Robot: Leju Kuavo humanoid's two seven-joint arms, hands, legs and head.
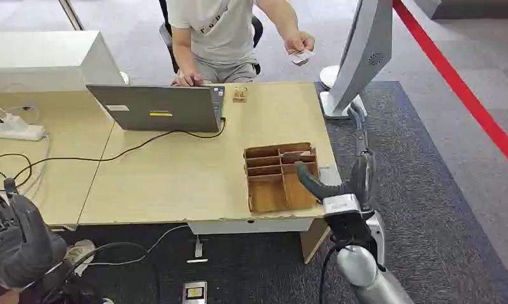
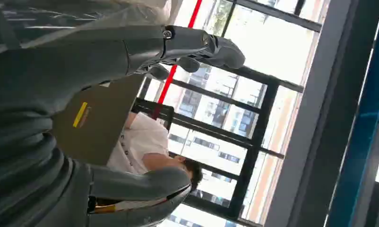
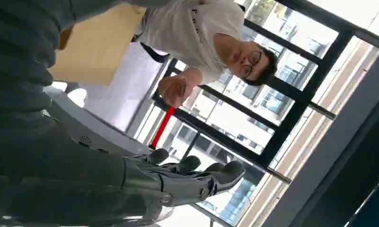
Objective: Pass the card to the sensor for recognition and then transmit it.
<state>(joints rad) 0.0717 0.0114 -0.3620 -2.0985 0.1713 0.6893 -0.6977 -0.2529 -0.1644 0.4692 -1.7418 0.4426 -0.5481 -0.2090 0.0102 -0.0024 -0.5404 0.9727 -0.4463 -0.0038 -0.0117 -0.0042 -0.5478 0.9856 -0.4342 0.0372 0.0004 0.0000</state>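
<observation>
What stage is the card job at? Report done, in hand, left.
Done: nothing visible yet. In hand: a person's hand holds out the card beyond the table; the right hand is raised at the table's edge, fingers extended, holding nothing. The left hand is low and idle. Left: taking the card, sensor recognition, transmitting it.

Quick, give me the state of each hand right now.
Left hand: open, holding nothing.
Right hand: open, holding nothing; a person's hand holds the card.
</observation>
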